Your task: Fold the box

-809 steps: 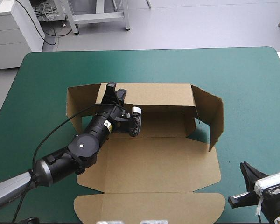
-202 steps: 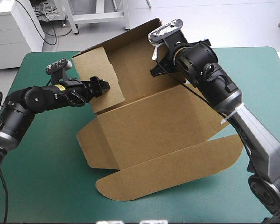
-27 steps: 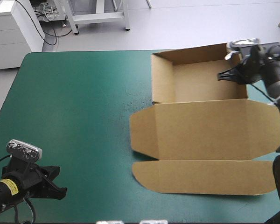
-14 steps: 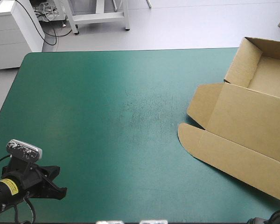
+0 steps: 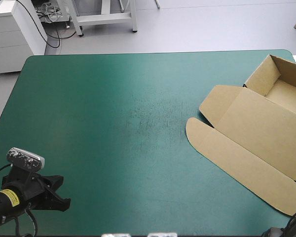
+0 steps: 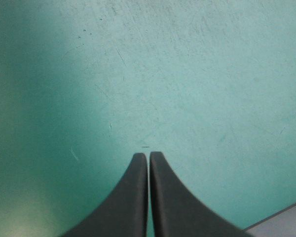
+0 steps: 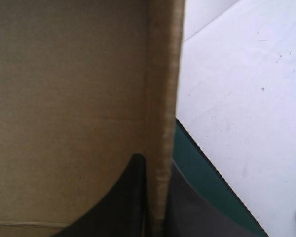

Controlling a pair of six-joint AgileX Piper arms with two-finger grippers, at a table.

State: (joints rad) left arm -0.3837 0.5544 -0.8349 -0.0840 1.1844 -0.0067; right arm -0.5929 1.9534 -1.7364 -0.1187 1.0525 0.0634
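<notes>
Teal-green-covered table (image 5: 98, 123), faint scuffs at middle. Brown box (image 5: 259, 131) on right side: open tray by far right corner, lid flat, rounded flap toward table's middle.

The brown board box (image 5: 259, 133) runs off the high view's right edge, so its right side is cut off. In the right wrist view its wall hides part of the right gripper's (image 7: 157, 165) 2 black fingers

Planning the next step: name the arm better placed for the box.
Right. The right pincer is shut on the box; the left pincer is shut over teal-green cover, far from it.
</notes>
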